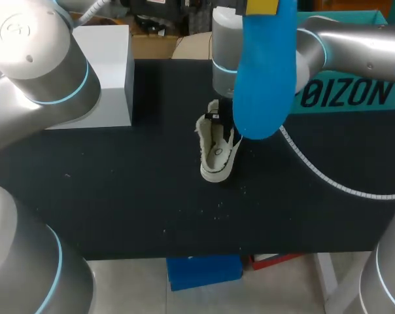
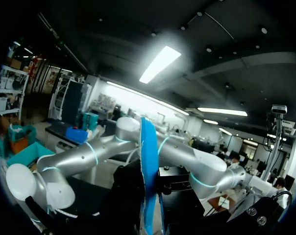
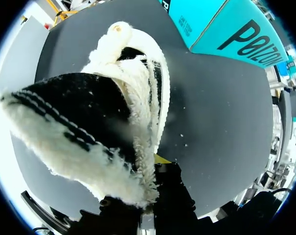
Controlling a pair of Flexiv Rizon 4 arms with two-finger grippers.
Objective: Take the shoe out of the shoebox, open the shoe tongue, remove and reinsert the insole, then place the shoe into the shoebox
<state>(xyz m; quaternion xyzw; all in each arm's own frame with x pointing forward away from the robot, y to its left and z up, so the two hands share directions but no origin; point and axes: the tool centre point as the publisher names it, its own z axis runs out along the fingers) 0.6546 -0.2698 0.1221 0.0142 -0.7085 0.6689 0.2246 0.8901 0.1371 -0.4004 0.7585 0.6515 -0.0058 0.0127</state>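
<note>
1. Shoe (image 1: 217,152), cream with a fleecy lining, sits in the middle of the black table (image 1: 119,196), outside the box, with its opening turned up toward the head camera.
2. At the far left of the head view, a white box (image 1: 109,72) stands on the table, well apart from the shoe. The left arm (image 1: 34,72) comes in beside it.
3. In the centre of the head view, the blue insole (image 1: 266,65) hangs high above the table, out of the shoe. A yellow tip of the left gripper (image 1: 261,6) shows at its upper end.
4. Only the left wrist view shows the grip. The insole appears edge-on as a thin blue strip rising from between dark fingers that clamp it on both sides.
5. The right arm (image 1: 354,39) reaches in from the right to the shoe's far end.
6. Only the right wrist view shows the shoe's dark outer side with pale stitched lines. Its fleecy rim is pinched in the right gripper (image 3: 150,169), and one yellow tip is visible.
7. At the far right of the table lies the teal shoebox (image 1: 354,98), apart from the shoe.
8. The table surface is matte black. Pale specks (image 1: 217,206) lie in front of the shoe, and a ribbed white cable (image 1: 315,171) trails across the right side.
</note>
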